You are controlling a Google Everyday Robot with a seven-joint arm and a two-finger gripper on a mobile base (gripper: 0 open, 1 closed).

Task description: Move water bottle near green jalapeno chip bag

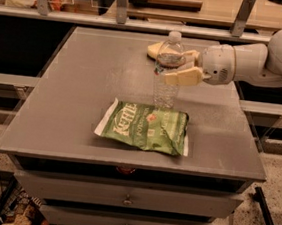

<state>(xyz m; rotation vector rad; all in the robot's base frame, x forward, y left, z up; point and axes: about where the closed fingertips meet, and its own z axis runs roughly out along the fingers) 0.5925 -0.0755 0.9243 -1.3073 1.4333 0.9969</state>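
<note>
With the gripper point(176, 67) releasing the water bottle point(166, 87) directly beside the green jalapeno chip bag point(146, 127), we judge the task to be nearly complete. The bottle stands at the bag's 12 o'clock edge, so the required nearness appears met. What remains, in our judgement, is to confirm the bottle is seated, finish releasing it, and withdraw the arm. The gripper's two pale fingers point(182, 77) are opening around the upper half of the bottle at the label band, one on the near side and one on the far side, with no visible gap between finger and plastic. The gripper holds nothing else and touches nothing else. The bottle is upright, cap at the top, and its base sits at tabletop level just beside the far edge of the bag. We cannot tell whether the base bears fully on the table point(72, 92) or touches the bag. The arm point(246, 63) enters from 3 o'clock and runs roughly level above the table. The bag lies flat toward the table's 6 o'clock edge, lettering facing up. A yellow sponge point(154, 48) lies beyond the bottle at its 12 o'clock, partly hidden behind it and apart from the bag. Drawers point(127, 196) close off the front below the tabletop.
</note>
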